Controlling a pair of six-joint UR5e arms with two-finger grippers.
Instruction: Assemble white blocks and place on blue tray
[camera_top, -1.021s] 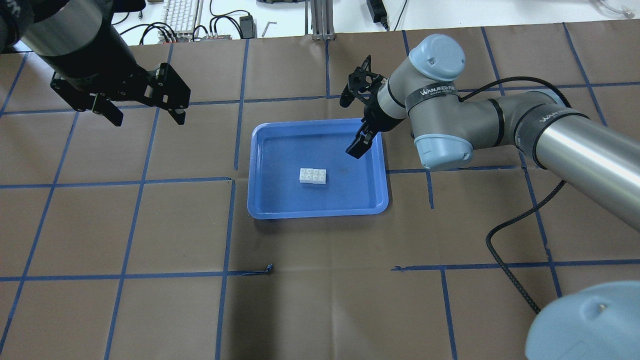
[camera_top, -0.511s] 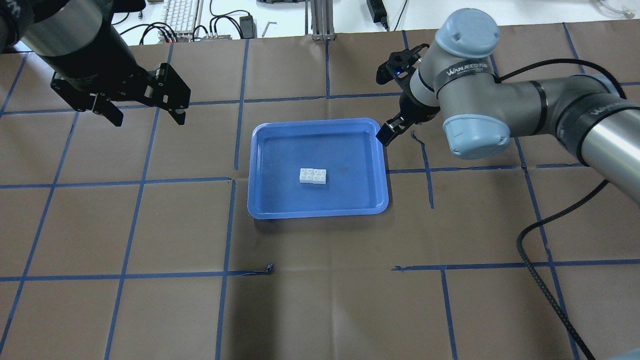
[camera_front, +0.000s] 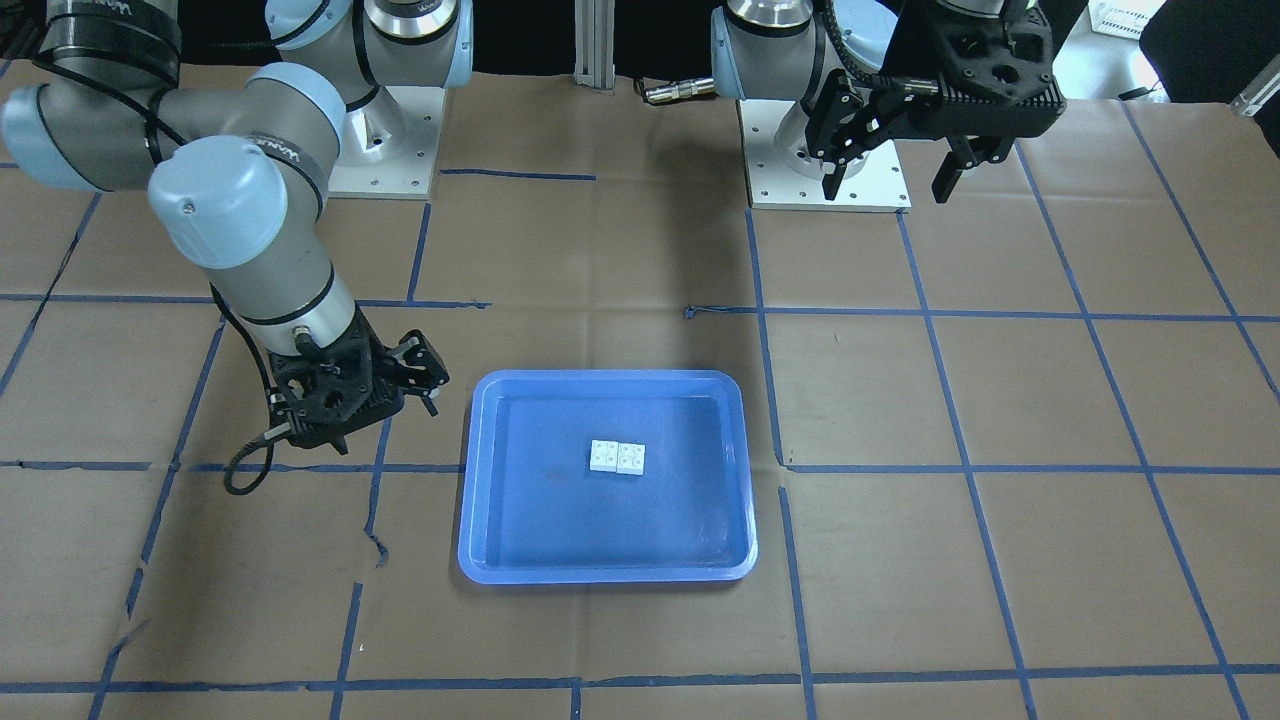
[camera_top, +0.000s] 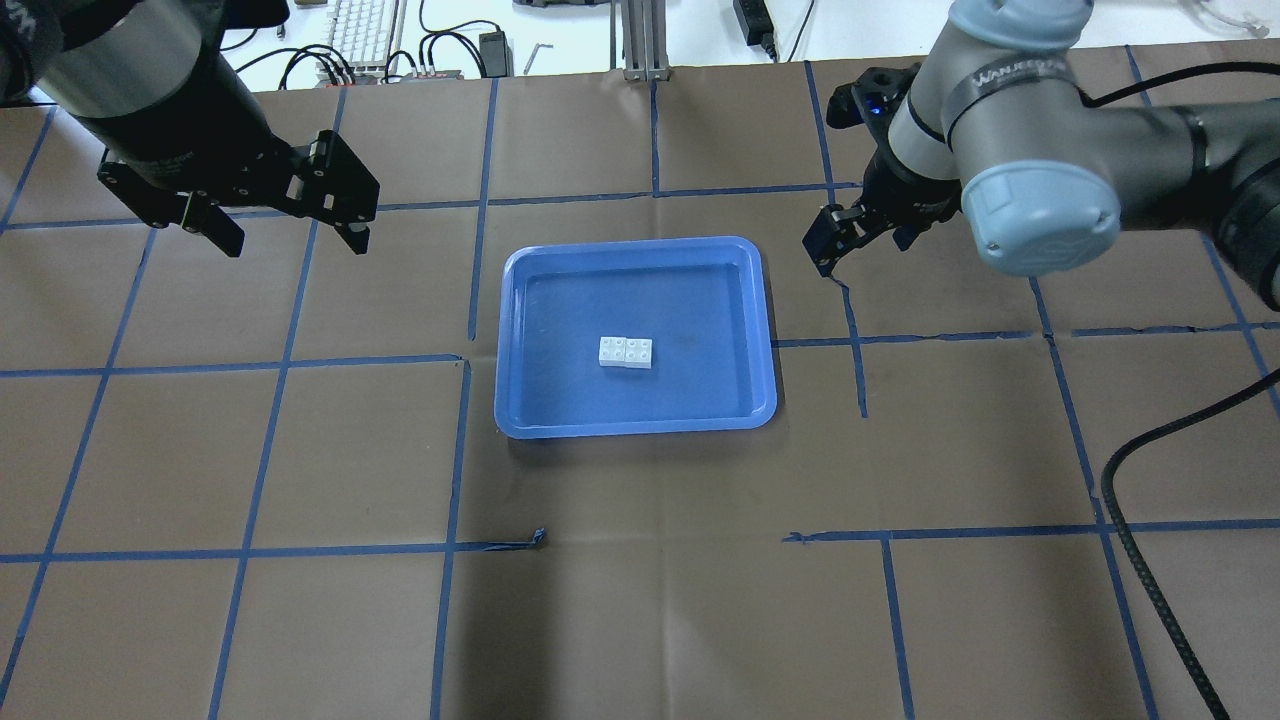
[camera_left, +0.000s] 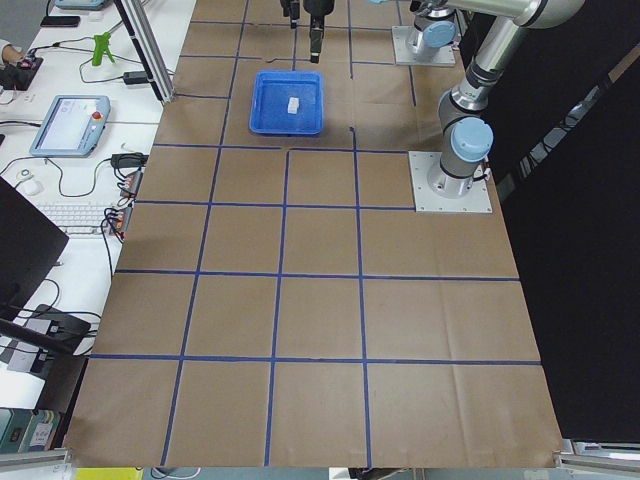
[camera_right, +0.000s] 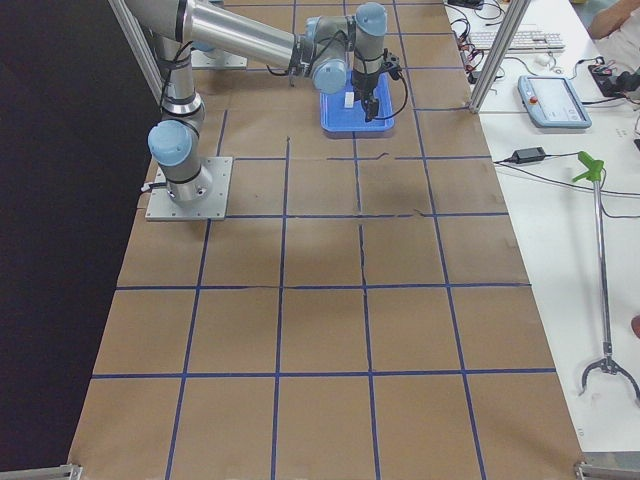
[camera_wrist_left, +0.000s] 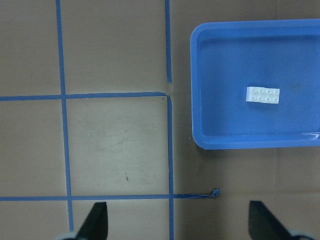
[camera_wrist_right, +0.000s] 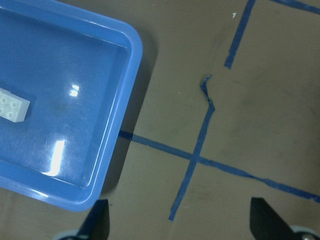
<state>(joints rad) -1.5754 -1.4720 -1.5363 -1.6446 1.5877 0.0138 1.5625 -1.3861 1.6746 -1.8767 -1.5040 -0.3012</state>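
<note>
Over the desk's (camera_top: 640, 600) left side, I am seeing my left claw (camera_top: 293, 243) hanging wide open, gripping nothing. At centre, the two blocks (camera_top: 626, 353) are lying side by side, touching, inside the tray (camera_top: 508, 340). Just past its right rim, my right claw (camera_top: 850, 240) is hovering, jaws spread, empty.

white blocks (camera_top: 626, 352) — in blue tray (camera_top: 520, 300)
</note>
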